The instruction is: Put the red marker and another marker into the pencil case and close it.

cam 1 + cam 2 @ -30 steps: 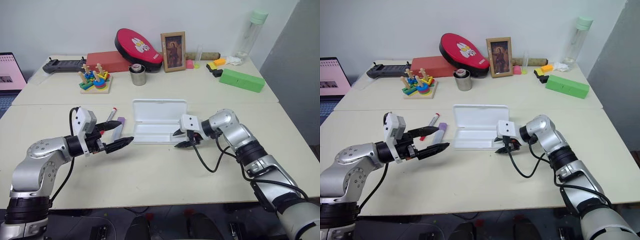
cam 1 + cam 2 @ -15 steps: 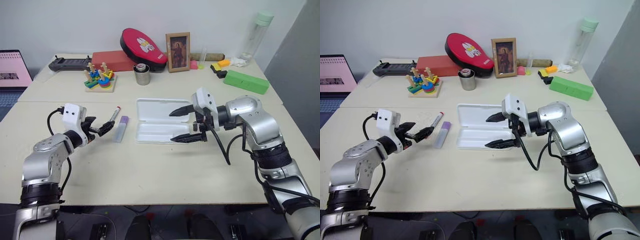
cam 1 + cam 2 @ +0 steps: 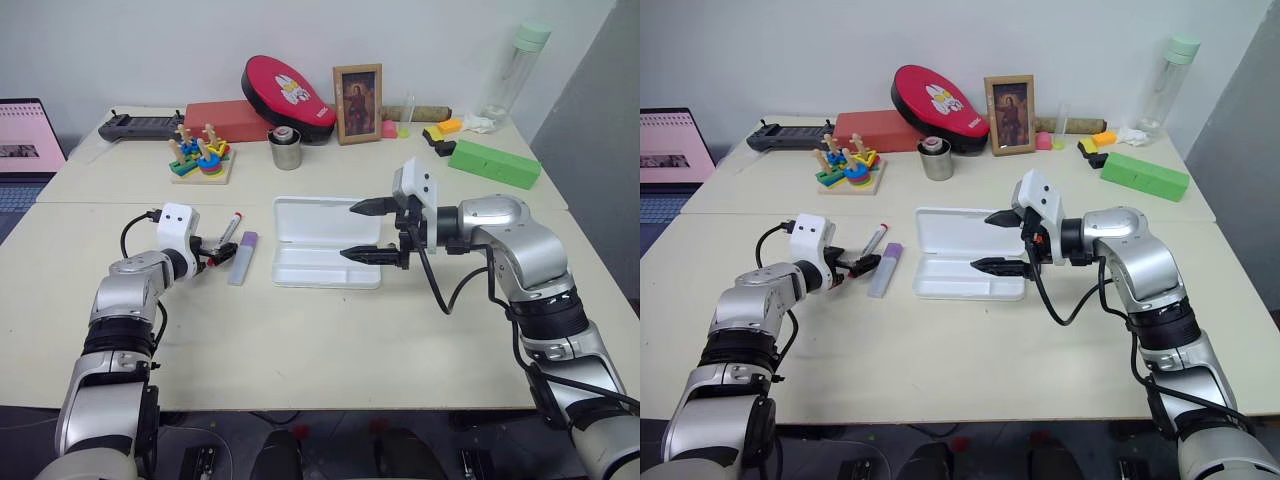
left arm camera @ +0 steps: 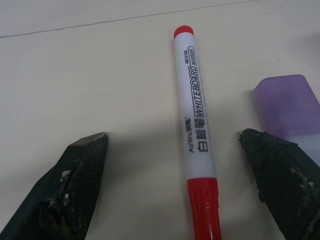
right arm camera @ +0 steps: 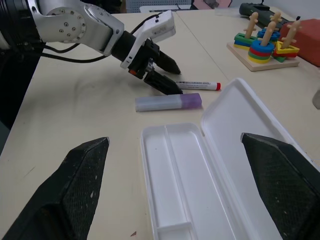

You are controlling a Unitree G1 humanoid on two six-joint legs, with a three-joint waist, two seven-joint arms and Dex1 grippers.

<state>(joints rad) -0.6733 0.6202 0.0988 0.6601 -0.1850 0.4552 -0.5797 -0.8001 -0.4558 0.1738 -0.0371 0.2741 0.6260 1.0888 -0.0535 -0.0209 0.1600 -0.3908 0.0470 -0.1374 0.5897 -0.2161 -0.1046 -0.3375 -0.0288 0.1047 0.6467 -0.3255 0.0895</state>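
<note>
Left wrist view shows the wide-open, empty left gripper [image 4: 175,192] straddling the red marker [image 4: 196,131] beside the open pencil case [image 3: 325,240]; it should close squarely mid-barrel, clear of the lavender marker [image 4: 287,102], while the right gripper [image 3: 366,231] hangs spread and empty over the case.

In the left wrist view, the red marker [image 4: 198,145] is cut off at the picture's edge, so the end of its red cap is not seen. Only the purple cap and part of the pale barrel of the other marker [image 4: 287,105] are shown there, partly covered by a black finger [image 4: 280,172]. In the right wrist view, the pencil case [image 5: 210,175] is cut off at the edge. The laptop [image 3: 28,135] is cut off too.
</note>
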